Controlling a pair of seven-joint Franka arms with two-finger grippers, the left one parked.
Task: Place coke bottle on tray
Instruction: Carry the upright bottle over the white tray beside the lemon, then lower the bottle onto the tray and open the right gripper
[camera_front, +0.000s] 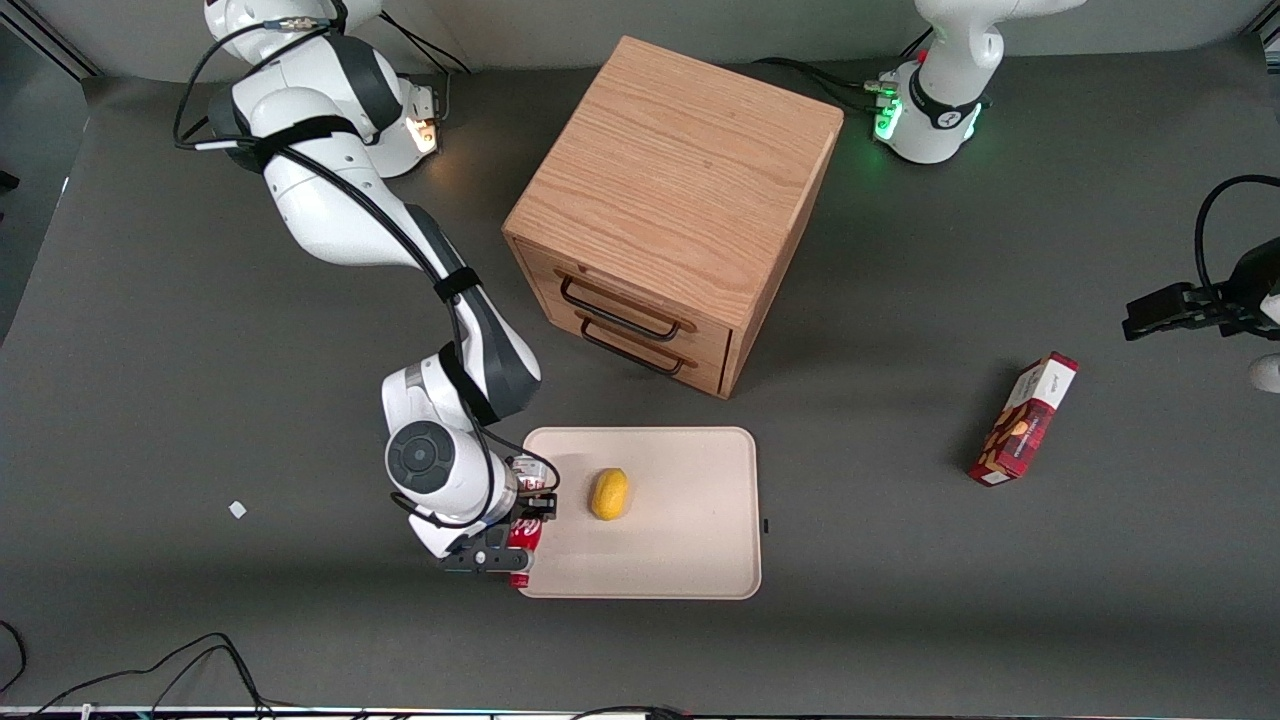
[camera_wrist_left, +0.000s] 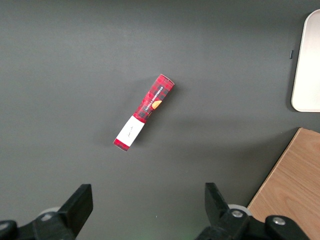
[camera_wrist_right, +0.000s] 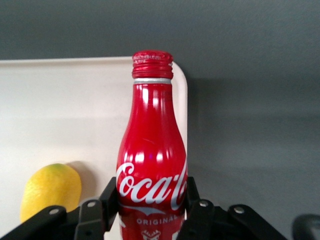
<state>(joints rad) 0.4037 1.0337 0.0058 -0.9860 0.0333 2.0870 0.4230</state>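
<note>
My right gripper (camera_front: 508, 547) is shut on the coke bottle (camera_front: 523, 540), a slim red bottle with white script. It holds the bottle lengthwise over the tray's edge at the working arm's end, neck pointing toward the front camera. The tray (camera_front: 680, 560) is flat, cream-beige and rectangular. In the right wrist view the bottle (camera_wrist_right: 152, 155) sits between the black fingers (camera_wrist_right: 107, 197) of the gripper (camera_wrist_right: 150, 200), its cap over the tray's rounded corner (camera_wrist_right: 65, 110). I cannot tell whether the bottle touches the tray.
A yellow lemon (camera_front: 609, 494) lies on the tray beside the bottle and shows in the right wrist view (camera_wrist_right: 50, 190). A wooden drawer cabinet (camera_front: 670, 210) stands farther from the camera. A red snack box (camera_front: 1023, 418) lies toward the parked arm's end.
</note>
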